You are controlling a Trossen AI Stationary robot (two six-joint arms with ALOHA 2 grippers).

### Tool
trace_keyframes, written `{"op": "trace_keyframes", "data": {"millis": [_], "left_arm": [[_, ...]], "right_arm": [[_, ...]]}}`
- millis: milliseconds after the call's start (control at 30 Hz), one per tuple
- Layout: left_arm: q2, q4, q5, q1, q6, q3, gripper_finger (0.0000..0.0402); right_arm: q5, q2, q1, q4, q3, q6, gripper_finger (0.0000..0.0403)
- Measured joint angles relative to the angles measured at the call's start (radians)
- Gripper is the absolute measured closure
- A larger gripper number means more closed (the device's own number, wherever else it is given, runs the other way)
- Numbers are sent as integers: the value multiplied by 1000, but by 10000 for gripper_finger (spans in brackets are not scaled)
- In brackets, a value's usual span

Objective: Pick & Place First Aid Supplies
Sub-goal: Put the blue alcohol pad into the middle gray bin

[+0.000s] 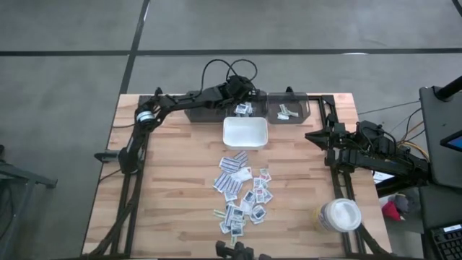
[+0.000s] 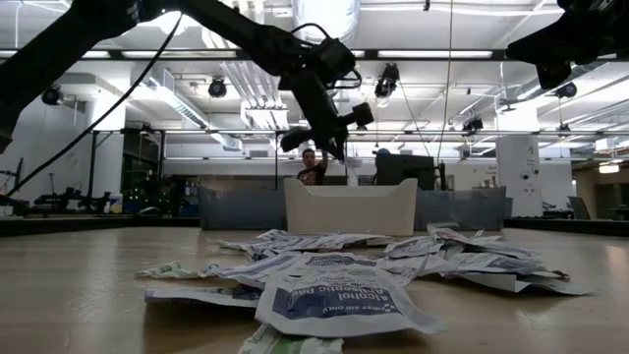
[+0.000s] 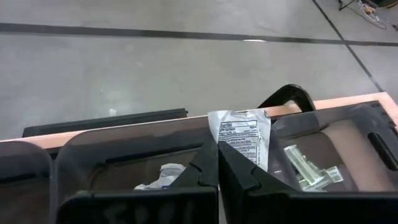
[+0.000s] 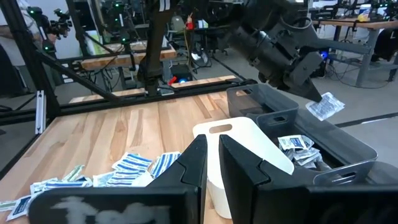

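We see the left end effector (image 3: pixel 217 163) pinching a packet (image 3: pixel 242 135) above dark bins (image 3: pixel 124 155). One bin holds several crumpled packets (image 3: pixel 160 177); another holds pale strips (image 3: pixel 308 169).

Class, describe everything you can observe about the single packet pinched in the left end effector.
The packet is a small flat sachet, crinkled and foil-like, silvery white with lines of dark print. The left end effector, shut, pinches its upper edge, so it hangs out beyond the dark fingers. It hangs in the air over the dark bins at the table's far edge, touching nothing but the fingers. The right wrist view shows it dangling, slightly tilted, above a bin that already holds similar packets.
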Motion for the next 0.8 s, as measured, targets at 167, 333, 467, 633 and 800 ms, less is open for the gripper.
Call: {"op": "trace_keyframes", "data": {"millis": [167, 333, 467, 633, 800], "left_arm": [[0, 1, 14, 2, -91, -99, 401], [0, 64, 66, 1, -165, -194, 401], [0, 76, 76, 1, -180, -209, 401], [0, 108, 76, 2, -142, -209, 401], [0, 124, 76, 1, -119, -209, 401]], "right_arm": [[0, 0, 0, 0, 0, 0, 364], [0, 0, 0, 0, 0, 0, 364], [0, 0, 0, 0, 0, 0, 364], [0, 0, 0, 0, 0, 0, 364], [0, 0, 0, 0, 0, 0, 364]]}}
